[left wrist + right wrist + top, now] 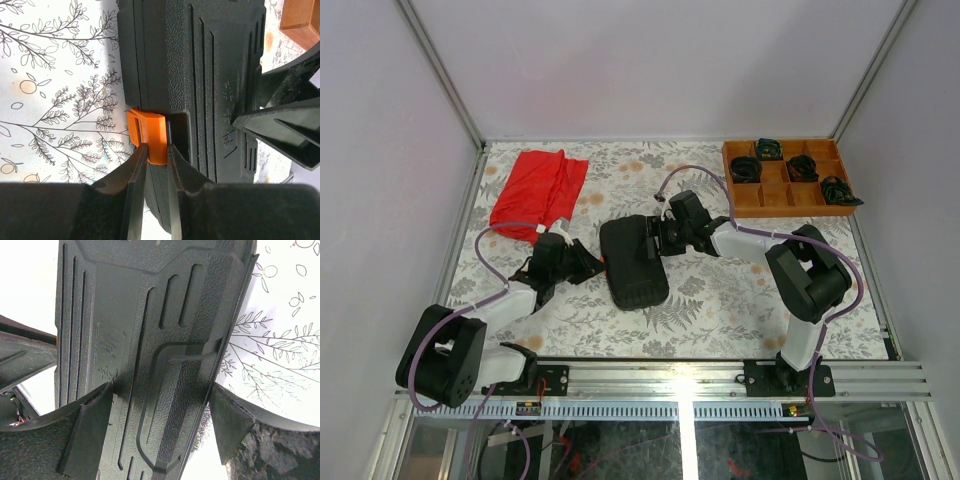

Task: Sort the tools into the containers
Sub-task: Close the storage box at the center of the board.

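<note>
The black tool case (633, 262) lies closed in the middle of the table. My left gripper (592, 262) is at its left edge. In the left wrist view the gripper (156, 152) is shut on the case's orange latch (149, 131). My right gripper (658, 240) is closed on the case's far right edge. In the right wrist view it (161, 390) spans the ribbed lid (150, 330), one fingertip (102, 400) on the lid, the other beside the case's edge. No hammer, pliers or screwdrivers show in any view.
A red cloth (538, 190) lies at the back left. An orange-brown wooden compartment tray (788, 196) with black coiled bundles (745, 169) stands at the back right. A floral mat (720, 300) covers the table.
</note>
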Robot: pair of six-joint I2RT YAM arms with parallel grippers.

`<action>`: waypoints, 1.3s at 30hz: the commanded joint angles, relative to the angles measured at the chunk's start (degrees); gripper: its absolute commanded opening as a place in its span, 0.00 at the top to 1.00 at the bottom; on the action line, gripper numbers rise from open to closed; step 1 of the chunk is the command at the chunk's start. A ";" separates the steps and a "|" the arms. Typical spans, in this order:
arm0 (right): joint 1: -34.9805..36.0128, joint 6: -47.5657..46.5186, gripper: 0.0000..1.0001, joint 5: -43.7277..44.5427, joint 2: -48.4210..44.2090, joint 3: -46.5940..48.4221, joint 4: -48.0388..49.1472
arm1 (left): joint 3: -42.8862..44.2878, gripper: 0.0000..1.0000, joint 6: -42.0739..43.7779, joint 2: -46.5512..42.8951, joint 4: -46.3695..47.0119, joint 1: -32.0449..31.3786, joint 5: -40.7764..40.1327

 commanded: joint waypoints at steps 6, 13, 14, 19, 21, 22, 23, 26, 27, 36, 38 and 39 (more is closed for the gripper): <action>2.06 -4.15 0.58 1.02 3.72 -1.18 -6.23 | 1.46 0.85 2.58 0.95 -7.61 0.10 -7.90; 2.03 -4.17 0.58 0.83 4.06 -1.04 -6.20 | 1.26 0.78 2.59 0.08 -8.29 0.09 -8.24; 2.07 -4.14 0.58 0.76 4.08 -0.98 -6.27 | 1.17 0.78 2.52 0.12 -8.15 0.09 -8.18; 2.07 -4.15 0.58 0.67 4.25 -0.98 -6.24 | 1.50 0.79 2.46 0.65 -8.65 0.09 -8.52; 2.07 -4.16 0.58 0.58 4.33 -1.00 -6.20 | 1.78 0.79 2.35 0.70 -9.45 0.09 -9.16; 2.07 -4.13 0.58 0.58 4.27 -0.95 -6.16 | 1.82 0.80 2.28 0.48 -9.73 0.09 -9.38; 2.05 -4.15 0.58 0.58 4.42 -0.90 -6.17 | 1.85 0.80 2.25 0.34 -9.95 0.11 -9.48; 2.06 -4.14 0.58 0.50 4.44 -0.91 -6.18 | 1.84 0.80 2.07 -0.78 -10.82 0.09 -10.24; 2.05 -4.15 0.58 0.48 4.44 -0.89 -6.18 | 1.82 0.80 2.06 -1.16 -11.08 0.09 -10.49; 2.07 -4.17 0.58 0.50 4.69 -0.78 -6.32 | 1.62 0.79 1.47 -2.04 -11.98 0.18 -11.71; 2.05 -4.23 0.58 0.50 4.81 -0.52 -6.45 | 1.32 0.79 1.37 -2.48 -12.15 0.26 -11.94; 2.03 -4.26 0.58 0.50 4.87 -0.49 -6.44 | 1.22 0.78 1.36 -2.77 -12.33 0.31 -12.14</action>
